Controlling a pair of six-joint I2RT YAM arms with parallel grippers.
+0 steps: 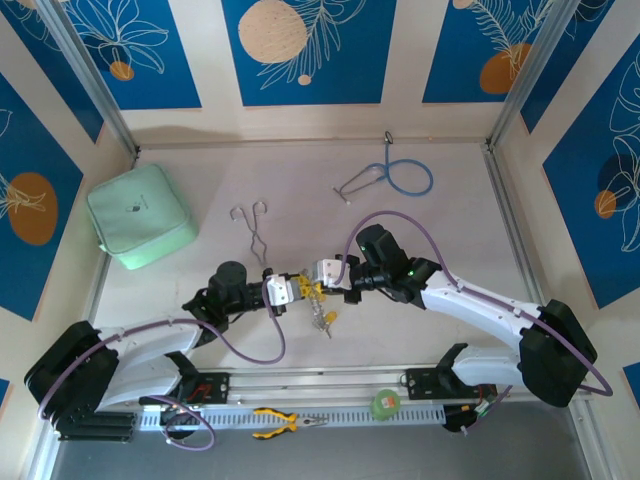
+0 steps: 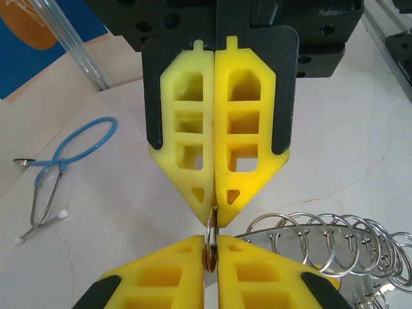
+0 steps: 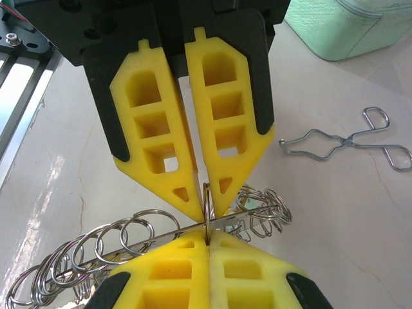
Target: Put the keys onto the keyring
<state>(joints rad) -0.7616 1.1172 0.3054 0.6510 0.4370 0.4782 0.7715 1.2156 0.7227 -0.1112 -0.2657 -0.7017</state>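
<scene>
A pale marbled bench (image 1: 450,230) is seen, on which a mint-green pouch (image 1: 140,215) is laid at the far left, silver forceps (image 1: 255,228) near the middle, and a blue-tubed stethoscope (image 1: 395,178) just right of centre.

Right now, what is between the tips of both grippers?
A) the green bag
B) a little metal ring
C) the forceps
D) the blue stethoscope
B: the yellow tips of the left gripper and the right gripper meet in the middle, the right one shut on one little ring that stands between them, the left slightly open around it.
</scene>
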